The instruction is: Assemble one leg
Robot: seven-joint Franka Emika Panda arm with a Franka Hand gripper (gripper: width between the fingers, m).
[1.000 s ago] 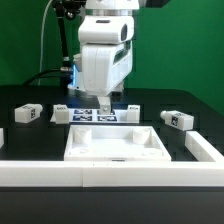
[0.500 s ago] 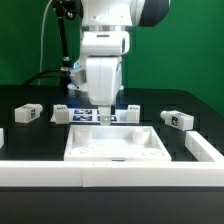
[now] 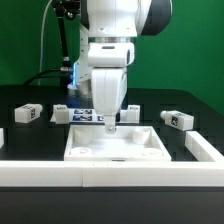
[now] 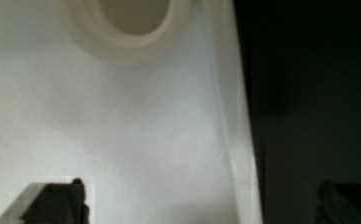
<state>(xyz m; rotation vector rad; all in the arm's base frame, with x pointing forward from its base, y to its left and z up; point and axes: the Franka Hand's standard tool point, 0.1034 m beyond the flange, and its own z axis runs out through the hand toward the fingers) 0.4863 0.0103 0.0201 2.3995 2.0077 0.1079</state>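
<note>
**While the gripper [image 3: 110,126] hangs over the panel [image 3: 130,148], the leg [image 3: 28,113] lies aside**

Its two fingers [image 4: 52,205] are spread wide with nothing between them. It is low over the back edge of the white panel. The leg lies on the black table [image 3: 40,133], well apart, at the exterior view's left.

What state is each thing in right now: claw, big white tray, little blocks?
claw: open, empty, low over the panel's rim.
white panel: lying flat, not gripped.
leg on the exterior view's left: lying loose, untouched.
leg on the exterior view's right: lying loose, untouched.
</note>
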